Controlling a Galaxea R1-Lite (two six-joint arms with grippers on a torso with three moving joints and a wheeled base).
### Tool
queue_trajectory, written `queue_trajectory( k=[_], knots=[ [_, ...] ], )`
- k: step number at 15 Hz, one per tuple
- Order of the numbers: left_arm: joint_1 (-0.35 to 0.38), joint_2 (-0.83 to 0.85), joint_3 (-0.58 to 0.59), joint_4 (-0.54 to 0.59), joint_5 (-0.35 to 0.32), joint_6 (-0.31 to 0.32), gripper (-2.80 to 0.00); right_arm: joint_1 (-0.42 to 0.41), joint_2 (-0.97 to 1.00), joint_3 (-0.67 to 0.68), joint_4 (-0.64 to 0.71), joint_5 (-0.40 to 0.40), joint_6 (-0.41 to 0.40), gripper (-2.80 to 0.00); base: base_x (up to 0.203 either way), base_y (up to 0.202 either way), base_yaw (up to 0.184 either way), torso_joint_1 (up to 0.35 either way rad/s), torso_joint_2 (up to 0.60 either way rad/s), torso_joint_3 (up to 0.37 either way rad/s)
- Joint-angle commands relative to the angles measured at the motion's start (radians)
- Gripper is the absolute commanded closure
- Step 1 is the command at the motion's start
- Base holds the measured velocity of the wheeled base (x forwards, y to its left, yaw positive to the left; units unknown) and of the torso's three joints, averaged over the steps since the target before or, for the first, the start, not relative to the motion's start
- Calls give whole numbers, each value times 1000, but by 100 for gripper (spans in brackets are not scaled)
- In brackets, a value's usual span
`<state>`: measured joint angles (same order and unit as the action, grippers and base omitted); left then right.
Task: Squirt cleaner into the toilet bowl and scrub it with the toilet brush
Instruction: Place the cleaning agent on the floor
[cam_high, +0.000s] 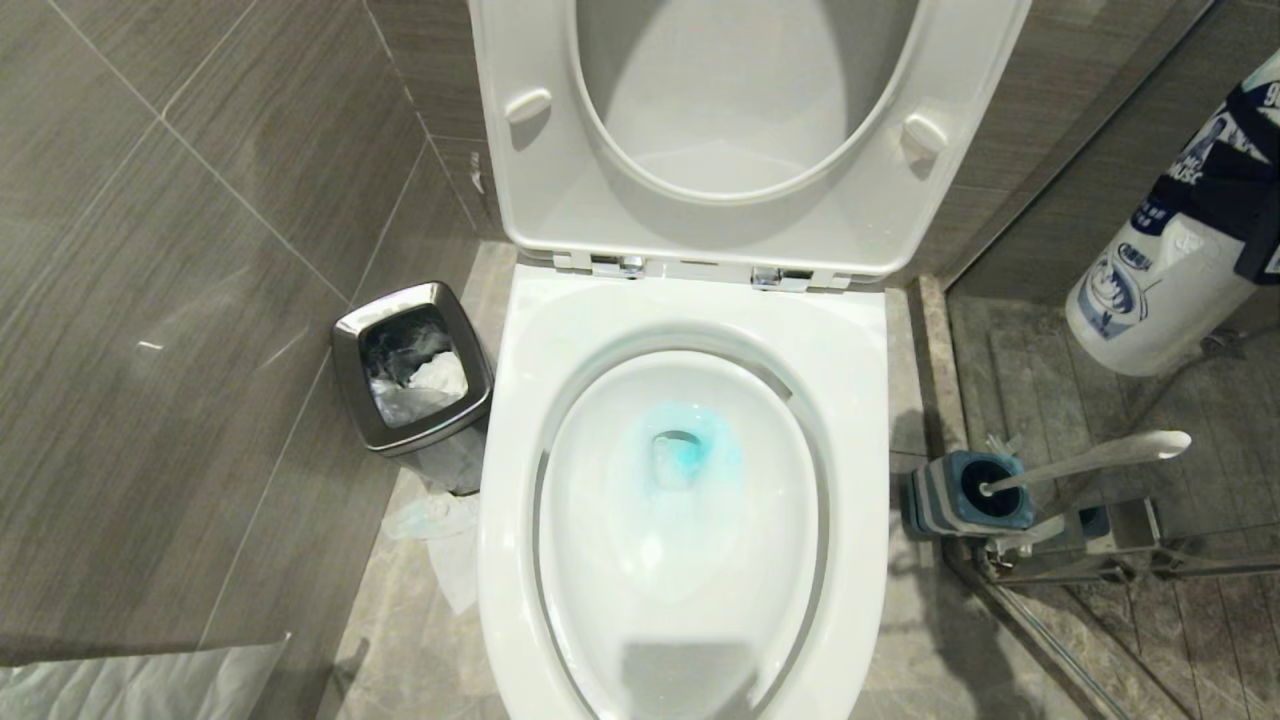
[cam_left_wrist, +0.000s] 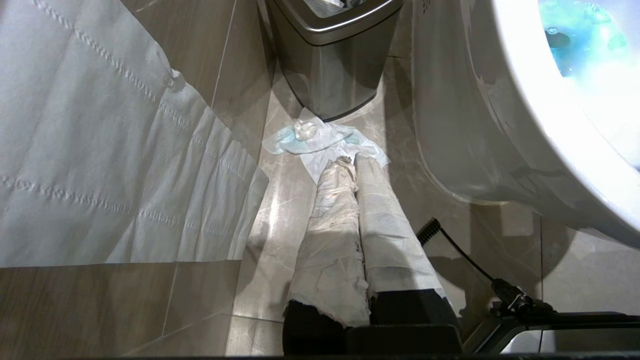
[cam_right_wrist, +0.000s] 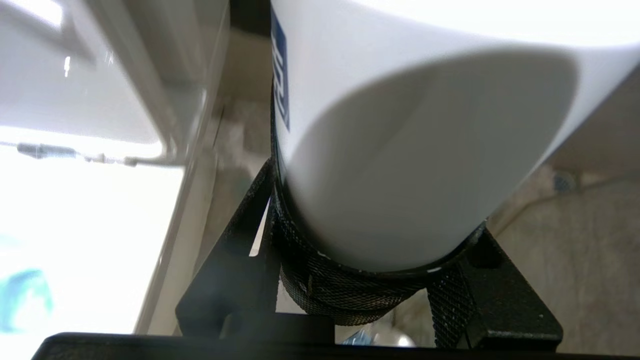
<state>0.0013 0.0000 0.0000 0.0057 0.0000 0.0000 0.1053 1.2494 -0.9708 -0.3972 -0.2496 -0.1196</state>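
Note:
The toilet bowl (cam_high: 560, 330) fills the middle of the head view, seat and lid raised, with teal-blue liquid (cam_high: 690, 450) pooled round its drain. The cleaner (cam_high: 1160, 290), a white bottle with blue label, hangs tilted at the upper right, above the floor beside the bowl. My right gripper (cam_right_wrist: 370, 240) holds its dark lower part; the cleaner (cam_right_wrist: 400, 125) fills that wrist view. The toilet brush (cam_high: 1100, 460) stands in its blue-and-grey holder (cam_high: 965, 495) right of the bowl. My left gripper (cam_left_wrist: 352, 162), its fingers wrapped in white paper, is shut and empty, low over the floor left of the bowl.
A steel bin (cam_high: 410, 370) stands left of the bowl, with crumpled tissue (cam_high: 440, 540) on the floor before it. A white paper sheet (cam_high: 140, 680) hangs at the lower left. A glass partition with a metal bracket (cam_high: 1100, 540) runs behind the brush holder.

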Motion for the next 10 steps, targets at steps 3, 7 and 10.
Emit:
queue_trajectory(
  k=[3,7,10],
  knots=[
    [0,0,0,0,0,0,0,-3,9,94,-57,-5,29,0,0,0,0,0,0,0],
    [0,0,0,0,0,0,0,-3,35,118,-61,-5,74,0,0,0,0,0,0,0],
    [0,0,0,0,0,0,0,-3,39,132,-61,-6,74,0,0,0,0,0,0,0]
  ],
)
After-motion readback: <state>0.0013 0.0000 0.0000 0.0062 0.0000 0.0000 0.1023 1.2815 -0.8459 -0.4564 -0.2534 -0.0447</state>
